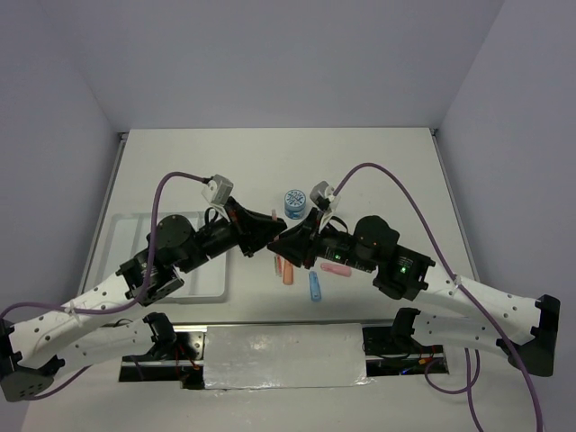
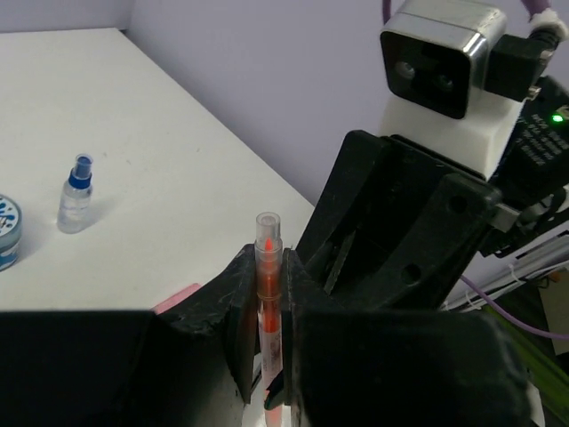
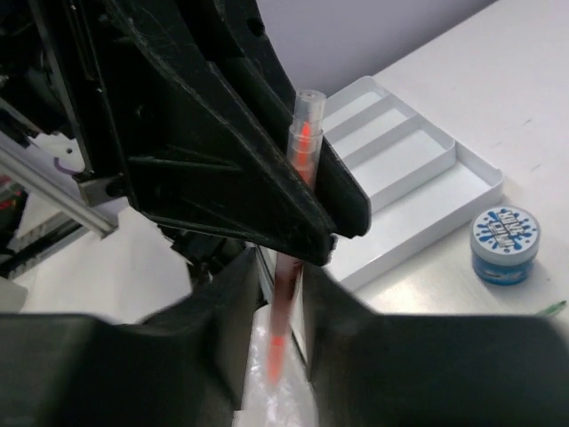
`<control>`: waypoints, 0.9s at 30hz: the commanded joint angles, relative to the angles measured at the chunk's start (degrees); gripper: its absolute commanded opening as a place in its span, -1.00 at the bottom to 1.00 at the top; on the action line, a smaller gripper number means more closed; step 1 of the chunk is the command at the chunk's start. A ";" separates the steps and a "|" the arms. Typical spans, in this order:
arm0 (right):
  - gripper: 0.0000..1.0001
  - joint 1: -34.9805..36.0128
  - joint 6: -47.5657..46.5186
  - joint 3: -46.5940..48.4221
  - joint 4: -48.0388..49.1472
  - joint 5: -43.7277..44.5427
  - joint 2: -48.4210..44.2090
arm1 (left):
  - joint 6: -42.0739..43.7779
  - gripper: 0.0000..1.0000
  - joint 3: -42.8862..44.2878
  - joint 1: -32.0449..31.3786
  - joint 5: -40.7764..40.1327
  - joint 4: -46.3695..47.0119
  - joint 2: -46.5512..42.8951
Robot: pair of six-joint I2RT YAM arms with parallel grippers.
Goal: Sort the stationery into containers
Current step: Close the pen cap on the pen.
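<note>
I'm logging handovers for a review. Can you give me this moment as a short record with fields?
stage: likely a handover between the arms
orange pen: upright, clamped in the left end effector
right end effector: fingers flank the pen lower down; grip unclear
tray: visible compartments hold nothing
on table: patterned pot, blue-capped bottle, pink marker

No legible text anywhere (white lettering on the blue pot lid too blurred)
</note>
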 commanded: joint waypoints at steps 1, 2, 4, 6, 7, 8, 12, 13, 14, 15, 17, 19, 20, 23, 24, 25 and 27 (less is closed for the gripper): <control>-0.51 0.38 -0.78 1.60 4.63 -3.41 0.11 | 1.64 -1.00 0.07 -0.15 3.99 5.15 -1.43; -0.62 0.29 -0.69 1.43 4.72 -3.50 0.02 | 1.64 -1.00 0.07 -0.23 4.07 5.15 -1.43; -0.95 0.38 -0.52 1.08 4.98 -3.41 -0.07 | 1.64 -1.00 -0.02 -0.15 4.16 5.15 -1.60; -1.00 0.38 -0.25 0.20 5.68 -3.23 -0.33 | 1.82 -0.97 0.07 -0.23 4.68 5.33 -1.69; -1.00 0.38 0.01 -0.41 6.03 -2.97 -0.77 | 1.99 -0.92 0.24 -0.23 4.86 5.24 -1.69; -1.00 0.38 0.10 -0.68 6.56 -2.71 -1.03 | 2.08 -0.85 0.33 -0.15 5.13 5.24 -1.52; -1.00 0.46 0.28 -0.51 6.39 -1.92 -1.74 | 3.05 -0.03 0.86 -0.15 7.06 4.89 -0.81; -1.00 0.38 0.28 -0.33 6.13 -1.74 -1.74 | 3.14 0.27 0.95 -0.23 6.98 4.71 -0.72; -1.00 0.38 0.01 0.10 5.52 -1.57 -1.74 | 3.05 0.48 1.21 -0.15 6.71 4.45 -0.64; -1.00 0.46 -0.16 0.28 4.81 -1.04 -1.65 | 3.05 0.69 1.47 -0.23 6.54 4.10 -0.55; -1.00 0.47 -0.34 1.33 2.71 0.01 -1.21 | 3.66 0.95 2.61 -0.15 6.10 3.05 -0.46; -1.00 0.38 -0.43 1.25 2.26 0.46 -0.95 | 4.19 0.99 4.45 -0.15 5.66 1.73 -0.37; -1.00 0.38 -0.34 1.08 2.34 0.46 -0.95 | 4.54 0.99 5.07 -0.15 5.48 1.20 -0.37; -1.00 0.38 -0.08 0.72 2.43 0.11 -1.12 | 6.30 0.99 7.54 -0.14 2.68 -0.91 -0.37; -1.00 0.29 0.01 0.72 2.35 -0.15 -1.12 | 6.65 0.97 7.89 -0.15 1.88 -1.35 -0.55; -1.00 0.29 0.01 0.81 2.26 -0.24 -1.12 | 6.92 0.93 8.68 -0.15 0.75 -2.05 -0.55; -1.00 0.38 0.10 0.98 1.99 -0.42 -1.21 | 7.62 0.80 9.21 -0.14 0.65 -2.58 -0.46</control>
